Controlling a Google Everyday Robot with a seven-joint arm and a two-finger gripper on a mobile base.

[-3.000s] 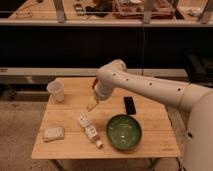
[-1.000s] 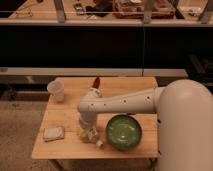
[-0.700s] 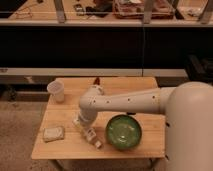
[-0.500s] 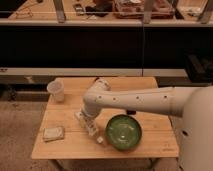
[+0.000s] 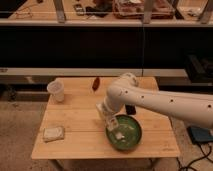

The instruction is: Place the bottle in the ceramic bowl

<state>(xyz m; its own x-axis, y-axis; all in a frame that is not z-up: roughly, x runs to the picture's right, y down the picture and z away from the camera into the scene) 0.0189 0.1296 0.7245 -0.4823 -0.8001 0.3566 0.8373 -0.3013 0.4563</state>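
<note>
The whitish bottle (image 5: 114,126) hangs tilted over the left rim of the green ceramic bowl (image 5: 131,137), with its lower end above the bowl. My gripper (image 5: 106,115) is just above and left of the bowl's rim and is shut on the upper part of the bottle. The white arm reaches in from the right and bends down to the gripper. The bowl sits at the front right of the wooden table (image 5: 80,117).
A translucent plastic cup (image 5: 56,91) stands at the table's back left. A flat pale square packet (image 5: 53,133) lies at the front left. A small red object (image 5: 95,83) is at the back middle. A dark flat object (image 5: 131,109) lies behind the bowl, partly hidden by the arm.
The gripper closed on the bottle lying on the table left of the bowl, lifted it and carried it right. The bottle's lower end is now over the bowl.
</note>
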